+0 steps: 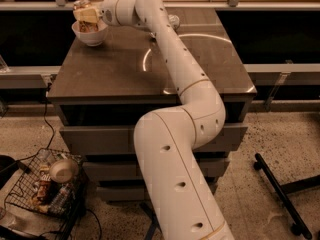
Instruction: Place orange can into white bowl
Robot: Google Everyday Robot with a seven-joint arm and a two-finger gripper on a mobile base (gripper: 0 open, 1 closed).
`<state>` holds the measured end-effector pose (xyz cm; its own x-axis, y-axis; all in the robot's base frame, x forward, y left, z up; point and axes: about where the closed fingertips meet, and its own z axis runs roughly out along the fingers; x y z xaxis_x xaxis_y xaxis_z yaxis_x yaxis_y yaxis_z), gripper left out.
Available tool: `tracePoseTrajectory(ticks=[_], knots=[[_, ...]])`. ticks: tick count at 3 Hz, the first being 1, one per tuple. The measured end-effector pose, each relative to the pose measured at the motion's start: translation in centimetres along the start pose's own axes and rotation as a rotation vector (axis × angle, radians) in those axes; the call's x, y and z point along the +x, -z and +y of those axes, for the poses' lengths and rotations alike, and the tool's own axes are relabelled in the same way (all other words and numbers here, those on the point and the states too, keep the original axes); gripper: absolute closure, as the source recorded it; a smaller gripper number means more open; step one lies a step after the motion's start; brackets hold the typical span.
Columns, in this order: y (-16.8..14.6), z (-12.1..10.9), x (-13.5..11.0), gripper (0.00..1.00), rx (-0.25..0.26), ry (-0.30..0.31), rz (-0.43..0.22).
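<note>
Well, basket: a wire basket (20,194) sits on the floor, far below the gripper and closest to us. It has odds and ends in it and plays no part in this job.
Arm base: the fat white arm (195,89) comes up from the floor in front of the table, well below the gripper and off to its right.
Arm bend: it folds at an elbow by the table's front edge. Then it goes long and nearly straight over the top to the far left corner. I think it has to stretch this much because the bowl is so far away.
Table: the dark table (110,69) lies under the gripper.
Bowl: the bowl (92,35) stands right under the gripper, near the far left corner.
Can: the can (89,26) is at the gripper. Its lower part is down inside the bowl and it looks about upright.
Gripper: the gripper (86,15) hangs just over the bowl, at the can. It is partly open, but I cannot tell whether it has hold of the can.
Job: it looks almost done. I think what is left is to make sure the can is let go and lift away gently, so the bowl does not tip.
</note>
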<state>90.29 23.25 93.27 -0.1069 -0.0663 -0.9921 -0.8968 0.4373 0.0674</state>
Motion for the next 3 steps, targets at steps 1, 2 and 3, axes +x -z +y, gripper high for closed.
tracePoseTrajectory(ticks=[1, 2, 3], knots=[[-0.41, 0.26, 0.22, 0.28, -0.005, -0.002, 0.003], [-0.69, 0.43, 0.37, 0.05, -0.009, -0.003, 0.004], [-0.88, 0.56, 0.47, 0.0, -0.011, -0.004, 0.006]])
